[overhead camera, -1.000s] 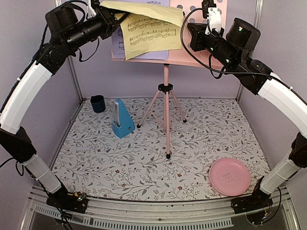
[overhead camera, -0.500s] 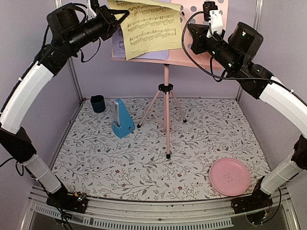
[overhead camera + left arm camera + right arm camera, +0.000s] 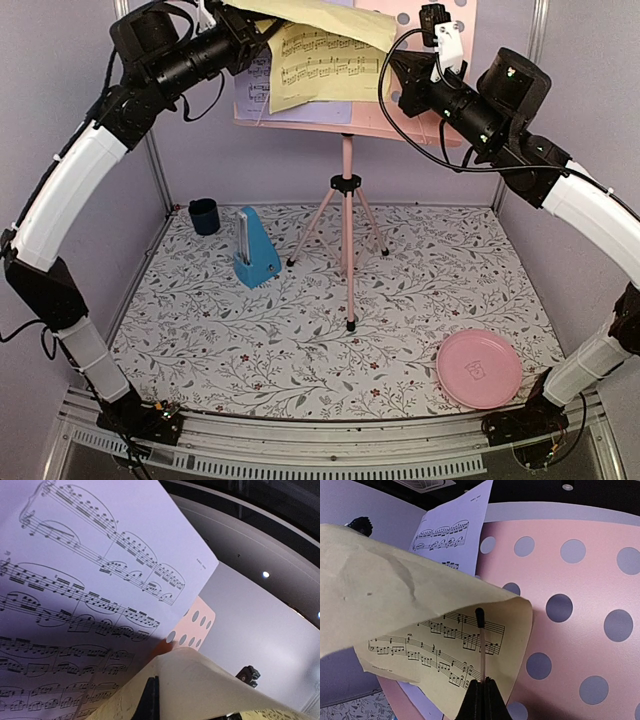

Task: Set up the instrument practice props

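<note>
The pink music stand (image 3: pixel 346 215) stands on its tripod at the back centre, its perforated desk (image 3: pixel 410 118) high between both arms. A lavender music sheet (image 3: pixel 250 92) leans on the desk. In front of it hangs the yellow music sheet (image 3: pixel 325 62), its top edge curled forward. My left gripper (image 3: pixel 250 22) is shut on the yellow sheet's (image 3: pixel 210 685) left edge, below its curled top. My right gripper (image 3: pixel 481 680) is shut on a thin pale stick with a black tip (image 3: pixel 481 645), held in front of the yellow sheet's (image 3: pixel 395 600) right part. The blue metronome (image 3: pixel 256 250) stands upright on the mat, left of the tripod.
A small dark blue cup (image 3: pixel 204 215) stands at the back left corner. A round pink plate (image 3: pixel 479 368) lies at the front right. A floral mat (image 3: pixel 300 340) covers the table, with purple walls on three sides.
The yellow sheet's top was less curled half a second ago and has curled further forward again. My left gripper has moved right and up with the sheet's left edge. The right arm has barely moved.
</note>
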